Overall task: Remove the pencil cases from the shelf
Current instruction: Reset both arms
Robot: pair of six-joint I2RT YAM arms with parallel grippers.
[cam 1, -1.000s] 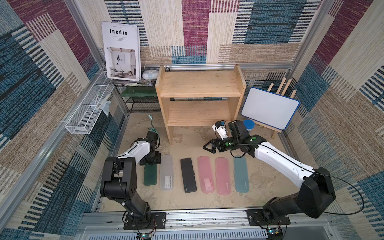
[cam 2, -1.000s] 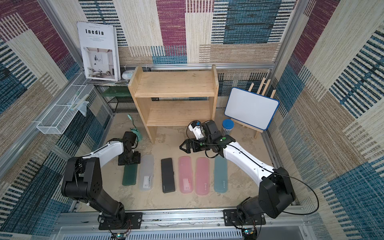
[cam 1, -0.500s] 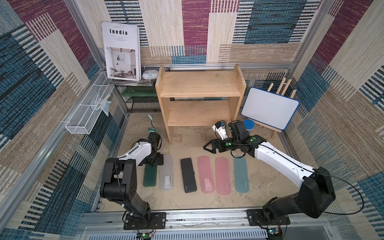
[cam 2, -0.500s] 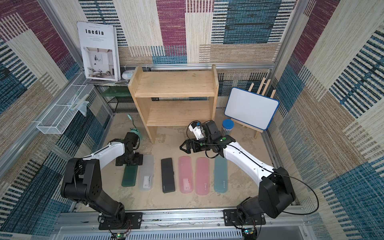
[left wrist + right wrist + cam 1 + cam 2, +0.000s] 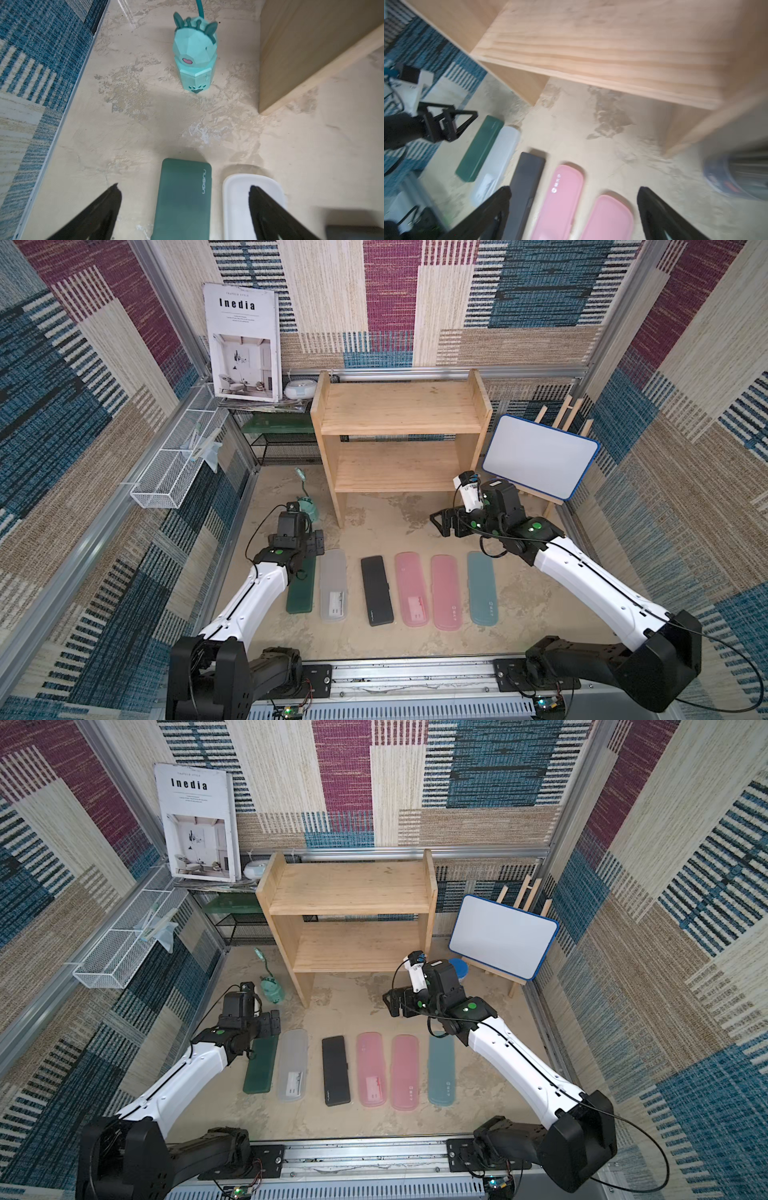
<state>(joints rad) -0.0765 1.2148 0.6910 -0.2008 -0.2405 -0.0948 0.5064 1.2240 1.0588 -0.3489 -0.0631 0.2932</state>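
Pencil cases (image 5: 376,591) are noted rowed on the table (image 5: 390,522) before the bare shelf (image 5: 401,408), left gripper (image 5: 185,186) and right gripper (image 5: 574,188) both wide open and empty; green case (image 5: 300,593) could be knocked askew if left jaws are swung sideways.

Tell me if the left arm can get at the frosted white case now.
Probably yes. The left gripper hangs open over the far end of the dark green case, and the frosted white case lies right beside it, with nothing on top.
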